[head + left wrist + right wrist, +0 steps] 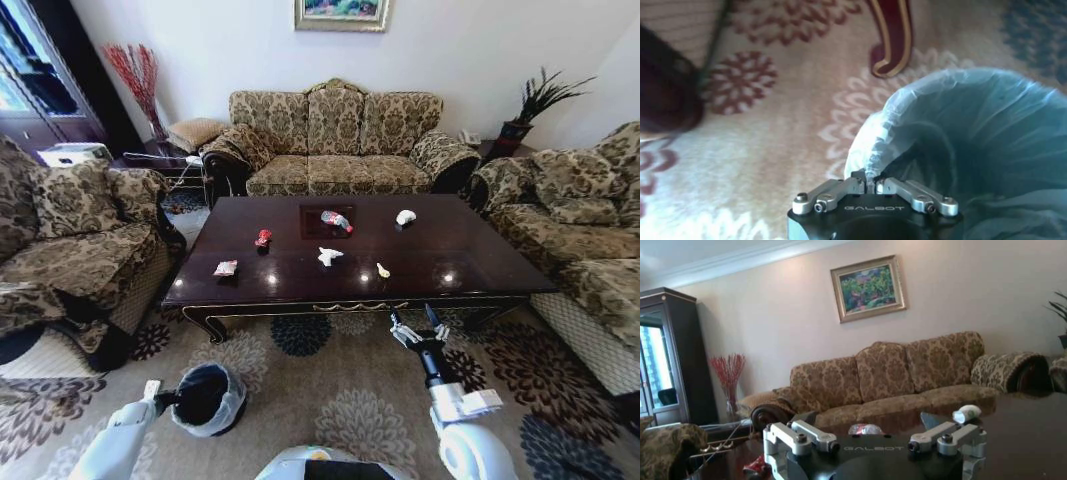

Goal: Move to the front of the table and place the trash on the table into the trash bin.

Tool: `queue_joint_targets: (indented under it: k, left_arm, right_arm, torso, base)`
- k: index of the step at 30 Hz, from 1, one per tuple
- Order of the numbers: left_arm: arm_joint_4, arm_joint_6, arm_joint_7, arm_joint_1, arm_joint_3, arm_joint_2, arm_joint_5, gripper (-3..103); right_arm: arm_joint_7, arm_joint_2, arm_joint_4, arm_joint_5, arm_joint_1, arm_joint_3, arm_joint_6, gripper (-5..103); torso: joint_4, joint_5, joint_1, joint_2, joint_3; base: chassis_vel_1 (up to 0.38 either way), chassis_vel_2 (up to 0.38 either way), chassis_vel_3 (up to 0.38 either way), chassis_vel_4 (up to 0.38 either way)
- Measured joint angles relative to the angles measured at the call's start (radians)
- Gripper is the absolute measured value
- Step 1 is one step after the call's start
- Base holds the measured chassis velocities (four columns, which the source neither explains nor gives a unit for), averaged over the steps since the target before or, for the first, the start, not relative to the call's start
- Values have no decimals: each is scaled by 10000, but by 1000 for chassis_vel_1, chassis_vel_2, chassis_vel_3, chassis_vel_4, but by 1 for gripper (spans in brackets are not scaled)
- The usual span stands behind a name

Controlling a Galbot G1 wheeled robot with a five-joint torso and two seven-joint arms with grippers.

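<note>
Head view: the trash lies scattered on the table (480,262), and the yellowish scrap (383,270) is the piece nearest the right gripper (418,327), which is held with fingers spread wide and empty just short of the table's front edge. The scrap is judged to lie ahead of it and slightly to its left. The trash bin (208,398) is gripped by its lined rim in the closed left gripper (870,186), low on the carpet to the robot's left.

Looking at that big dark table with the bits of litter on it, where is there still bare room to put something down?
The table is bare along its whole right end, past the white crumpled paper and the yellowish scrap. The far left corner, behind the red wrapper, is free too. The middle is crowded: the bottle, another white paper and the pinkish packet.
</note>
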Motion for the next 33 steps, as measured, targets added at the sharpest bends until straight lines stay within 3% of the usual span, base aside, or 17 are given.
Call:
queue_joint_targets:
  k: [5, 10, 13, 15, 17, 18, 22, 25, 27, 33]
  left_arm:
    - [-1859, 91, -604, 1712, -717, 349, -1425, 3]
    - [-3263, 90, -898, 2688, -1504, 288, -2030, 3]
    - [-5009, 223, -1301, 3822, -2726, -107, -2891, 3]
    - [-5576, 237, -1429, 4223, -3244, -284, -3083, 3]
    - [-6577, 249, -1577, 5009, -4208, -661, -3363, 3]
    - [-6577, 249, -1577, 5009, -4208, -661, -3363, 3]
    - [-8451, 494, -1520, 6261, -5987, -1383, -3859, 3]
    - [-9167, 570, -1544, 6657, -6712, -1591, -4175, 3]
    - [-9839, 651, -1547, 6829, -7282, -1620, -4500, 3]
    - [-11478, 681, -1525, 7074, -7869, -1459, -4946, 3]
  right_arm:
    - [-2, 32, -117, 6, 165, -101, -12, 100]
    - [-2, 51, -192, 34, 245, -149, -12, 100]
    - [-19, -22, -388, 52, 368, -155, 25, 100]
    - [-36, -42, -496, 52, 457, -145, 66, 100]
    - [-80, -65, -669, 69, 610, -138, 123, 100]
    - [-80, -65, -669, 69, 610, -138, 123, 100]
    - [-83, -19, -906, 136, 866, -197, 163, 100]
    - [91, 109, -996, 124, 958, -260, 163, 100]
    - [144, 226, -1034, 77, 928, -274, 227, 100]
    - [184, 318, -1043, 17, 679, -223, 424, 100]
  torso:
    - [3, 1, -1, 0, 0]
    - [-2, 3, -1, 0, 0]
    - [-8, -3, 0, 0, -1]
    - [-9, -2, 0, 1, -1]
    - [2, 8, 0, 0, 0]
    - [2, 8, 0, 0, 0]
    - [1, 5, -1, 1, -1]
    - [1, -5, -1, 0, -1]
    - [5, 11, -1, 0, -1]
    - [-12, 3, 0, 1, -1]
  base:
    - [0, 0, 0, 0]
    - [0, 0, 0, 0]
    - [0, 0, 0, 0]
    - [0, 0, 0, 0]
    - [0, 0, 0, 0]
    - [0, 0, 0, 0]
    - [0, 0, 0, 0]
    - [0, 0, 0, 0]
    - [0, 0, 0, 0]
    - [0, 0, 0, 0]
